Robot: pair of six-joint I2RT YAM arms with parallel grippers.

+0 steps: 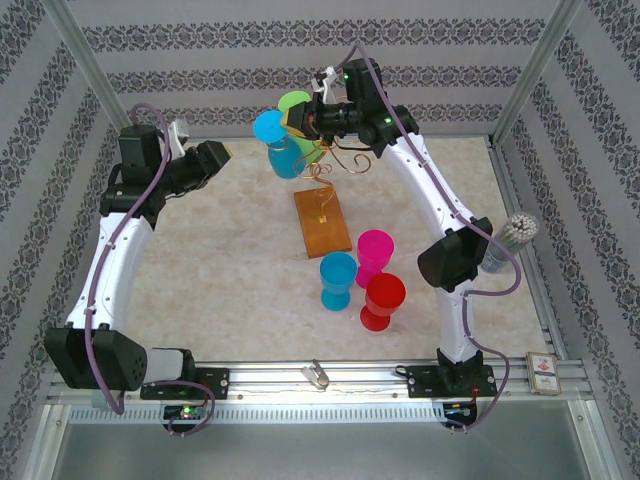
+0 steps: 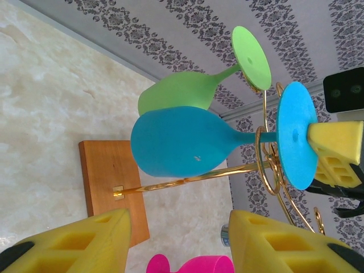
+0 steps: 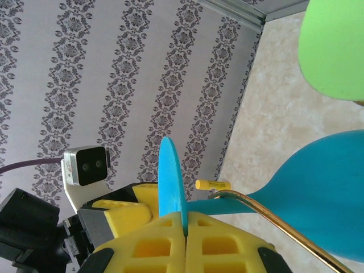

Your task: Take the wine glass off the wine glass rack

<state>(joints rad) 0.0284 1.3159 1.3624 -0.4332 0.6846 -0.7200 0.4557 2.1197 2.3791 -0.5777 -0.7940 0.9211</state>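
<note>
The blue wine glass (image 2: 176,142) hangs bowl-down from the wine glass rack, whose gold wire (image 2: 193,179) rises from an orange-brown wooden base (image 1: 322,222). Its stem still lies in a gold curl (image 3: 273,219). My right gripper (image 3: 185,219) is shut on the rim of its blue foot disc (image 3: 170,176), at the top of the rack (image 1: 335,160). A green wine glass (image 2: 182,91) hangs just behind the blue one. My left gripper (image 2: 179,244) stands open to the left of the rack (image 1: 215,155), apart from both glasses, nothing between its yellow fingers (image 2: 85,244).
Blue (image 1: 338,280), pink (image 1: 375,255) and red (image 1: 382,300) glasses stand on the table in front of the base. A cup of sticks (image 1: 515,235) sits at the right edge, a small box (image 1: 543,370) and a clip (image 1: 318,375) on the front rail. Patterned walls enclose the table.
</note>
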